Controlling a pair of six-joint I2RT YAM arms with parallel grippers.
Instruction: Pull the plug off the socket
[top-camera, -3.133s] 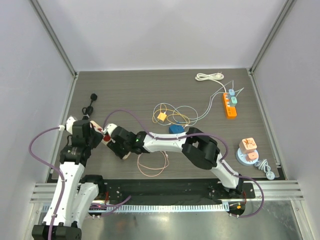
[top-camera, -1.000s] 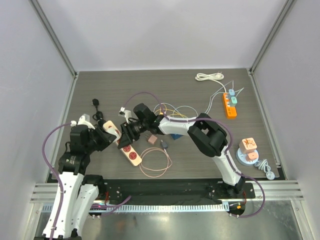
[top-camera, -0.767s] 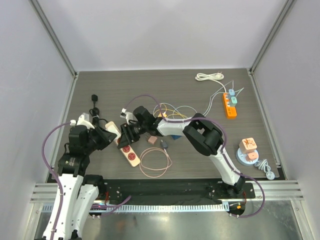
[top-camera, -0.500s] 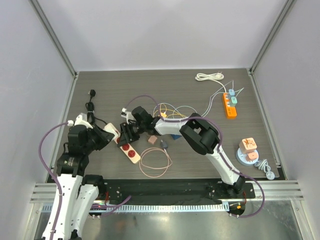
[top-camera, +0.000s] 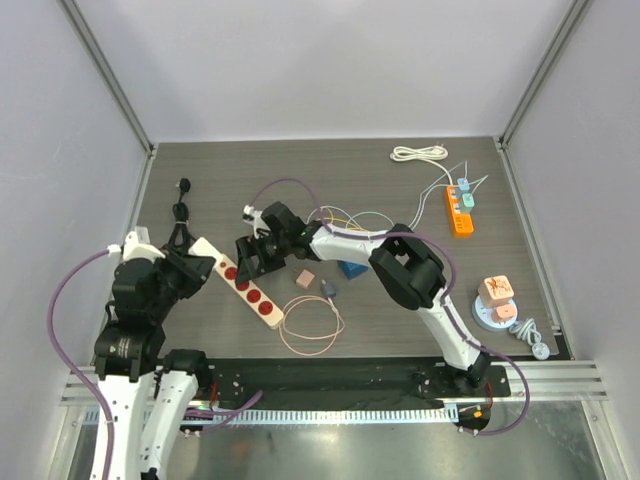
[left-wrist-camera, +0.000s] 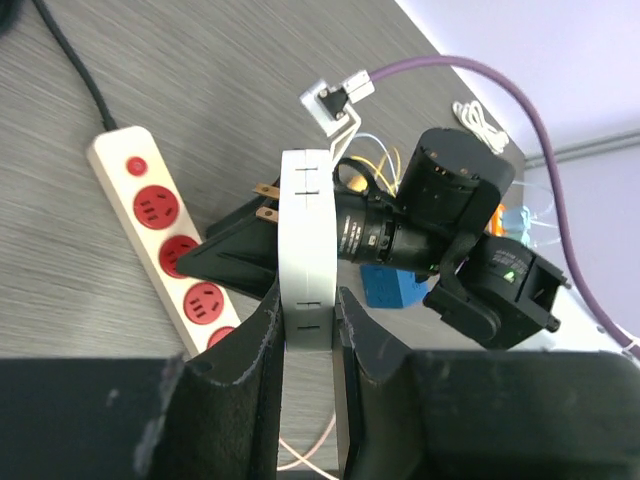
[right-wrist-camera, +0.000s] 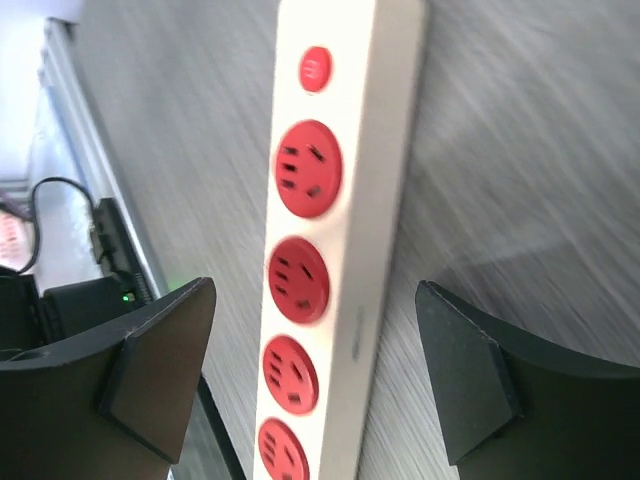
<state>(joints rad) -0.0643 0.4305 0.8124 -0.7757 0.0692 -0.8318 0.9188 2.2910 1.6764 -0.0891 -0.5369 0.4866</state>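
Dark wood-grain table (top-camera: 400, 190): left gripper (left-wrist-camera: 308, 320) clamps a flat white plug (left-wrist-camera: 305, 230); right gripper (right-wrist-camera: 315, 370) gapes over the cream red-socketed power strip (right-wrist-camera: 345, 200), thin wire loop (top-camera: 311, 325) perhaps touching it

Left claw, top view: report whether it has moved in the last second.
Yes. The left claw, shut on the white plug, has risen higher above the table.

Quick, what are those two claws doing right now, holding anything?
Left claw: closed on the white plug.
Right claw: open, holding nothing, over the power strip.
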